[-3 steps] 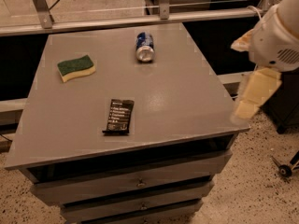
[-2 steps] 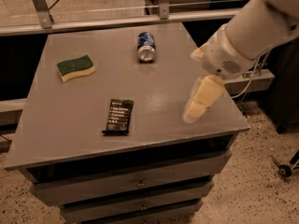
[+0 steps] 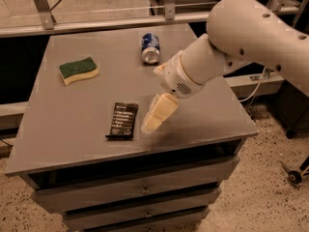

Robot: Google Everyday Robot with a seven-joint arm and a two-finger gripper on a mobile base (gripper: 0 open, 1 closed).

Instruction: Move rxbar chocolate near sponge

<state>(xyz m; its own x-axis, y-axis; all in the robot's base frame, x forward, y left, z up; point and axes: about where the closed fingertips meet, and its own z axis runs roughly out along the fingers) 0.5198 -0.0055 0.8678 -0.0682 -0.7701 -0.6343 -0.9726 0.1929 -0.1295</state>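
Observation:
The rxbar chocolate, a flat black bar with white text, lies on the grey table near its front edge. The sponge, dark green on top with a pale yellow body, lies at the table's far left. My gripper hangs from the white arm just to the right of the bar, a little above the table, pointing down and left. It holds nothing that I can see.
A blue soda can lies on its side at the table's back middle. The table has drawers below its front edge. A metal rail runs behind it. Speckled floor lies to the right.
The arm has swung left from beyond the table's right edge, and the gripper now hangs over the table beside the bar. The bar, sponge and can have not moved.

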